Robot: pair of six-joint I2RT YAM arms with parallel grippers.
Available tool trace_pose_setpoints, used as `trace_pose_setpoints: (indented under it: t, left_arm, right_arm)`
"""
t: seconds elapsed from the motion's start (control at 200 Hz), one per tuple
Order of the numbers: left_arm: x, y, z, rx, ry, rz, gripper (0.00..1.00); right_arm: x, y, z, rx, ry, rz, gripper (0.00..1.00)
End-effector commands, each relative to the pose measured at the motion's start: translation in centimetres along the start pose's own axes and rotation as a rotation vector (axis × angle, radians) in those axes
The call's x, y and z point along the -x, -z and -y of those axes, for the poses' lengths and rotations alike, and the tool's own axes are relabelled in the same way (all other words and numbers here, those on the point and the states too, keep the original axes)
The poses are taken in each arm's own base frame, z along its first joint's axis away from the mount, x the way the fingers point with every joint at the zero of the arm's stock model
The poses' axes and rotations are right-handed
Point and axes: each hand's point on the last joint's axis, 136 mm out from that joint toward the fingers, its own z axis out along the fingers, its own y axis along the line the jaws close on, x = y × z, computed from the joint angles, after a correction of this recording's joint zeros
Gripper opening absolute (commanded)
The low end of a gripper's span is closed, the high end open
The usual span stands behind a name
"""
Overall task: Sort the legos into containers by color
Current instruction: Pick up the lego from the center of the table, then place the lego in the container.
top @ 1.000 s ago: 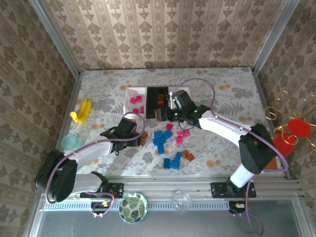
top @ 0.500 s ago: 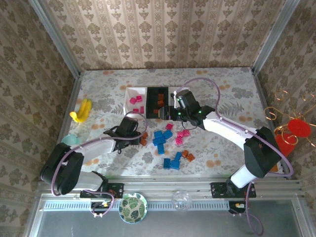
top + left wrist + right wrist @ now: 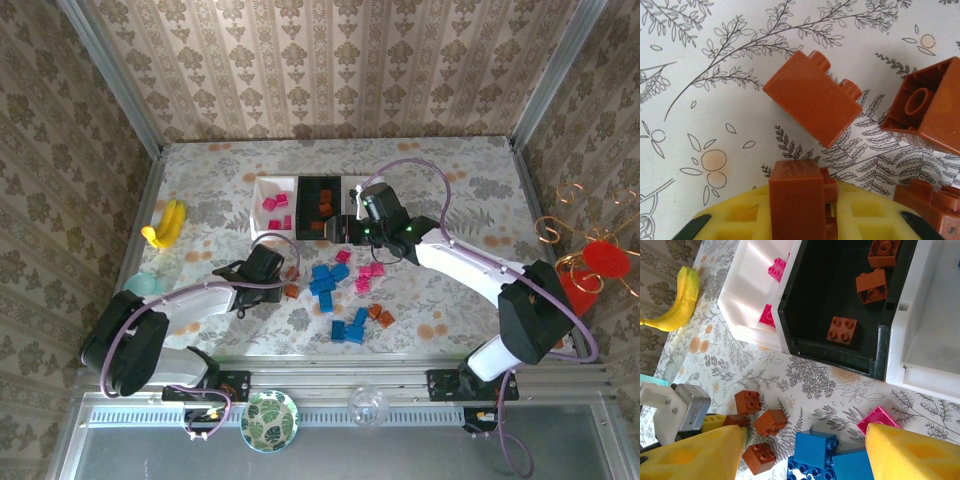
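Left wrist view: the left pincer (image 3: 800, 220) is clenched on 1 orange-brown brick (image 3: 795, 197), held between its yellow pads (image 3: 865, 212) just above the desk (image 3: 700, 100). 3 loose orange-brown bricks (image 3: 812, 102) lie close ahead and to the side of it. In the top view this cluster sits left of the blue and pink pile, in front of the trays.

The step in hand looks like the pick-up of an orange-brown brick. Next, it likely needs lifting clear of its neighbours and carrying to the black tray (image 3: 830, 352), which already holds 3 bricks of that colour.

The right pincer (image 3: 804, 435) hangs released and empty over blue bricks (image 3: 812, 450) near that tray's front wall, so the left arm's path should avoid it.
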Motion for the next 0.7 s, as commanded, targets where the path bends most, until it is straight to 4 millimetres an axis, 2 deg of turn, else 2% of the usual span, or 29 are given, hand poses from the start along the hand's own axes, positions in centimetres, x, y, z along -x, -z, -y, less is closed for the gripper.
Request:
trace_pose_setpoints:
  t: [0.0, 0.14, 0.23, 0.32, 0.335, 0.365, 0.475, 0.565, 0.69]
  left_arm:
    - [0.2, 1.5, 0.5, -0.002, -0.013, 0.015, 0.21]
    - [2.6, 5.3, 2.6, -0.099, -0.020, 0.115, 0.18]
    - [4.9, 7.7, 4.3, -0.180, -0.018, 0.180, 0.16]
    - [7.7, 9.1, 6.2, -0.241, -0.036, 0.225, 0.16]
    - [8.2, 9.2, 6.6, -0.246, -0.042, 0.231, 0.16]
    - [9.3, 9.3, 7.3, -0.260, -0.051, 0.244, 0.16]
    - [13.6, 8.9, 10.4, -0.290, -0.100, 0.270, 0.16]
    - [17.0, 7.3, 12.3, -0.284, -0.134, 0.271, 0.16]
    - [21.0, 3.9, 12.5, -0.239, -0.127, 0.242, 0.14]
  right_arm:
    - [0.6, 1.2, 0.3, -0.006, -0.017, 0.041, 0.68]
    - [0.2, 1.8, 1.0, -0.019, -0.026, 0.051, 0.68]
    - [-0.2, 2.3, 1.6, -0.030, -0.035, 0.061, 0.68]
    - [-0.9, 2.4, 2.8, -0.063, -0.056, 0.066, 0.68]
    - [-0.5, 3.2, 2.5, -0.054, -0.055, 0.088, 0.68]
    - [-0.5, 3.5, 2.8, -0.060, -0.060, 0.095, 0.68]
    - [-1.0, 4.0, 3.6, -0.081, -0.076, 0.094, 0.68]
    - [-1.6, 4.4, 4.2, -0.106, -0.077, 0.081, 0.68]
    - [-2.5, 5.2, 4.8, -0.124, -0.086, 0.076, 0.69]
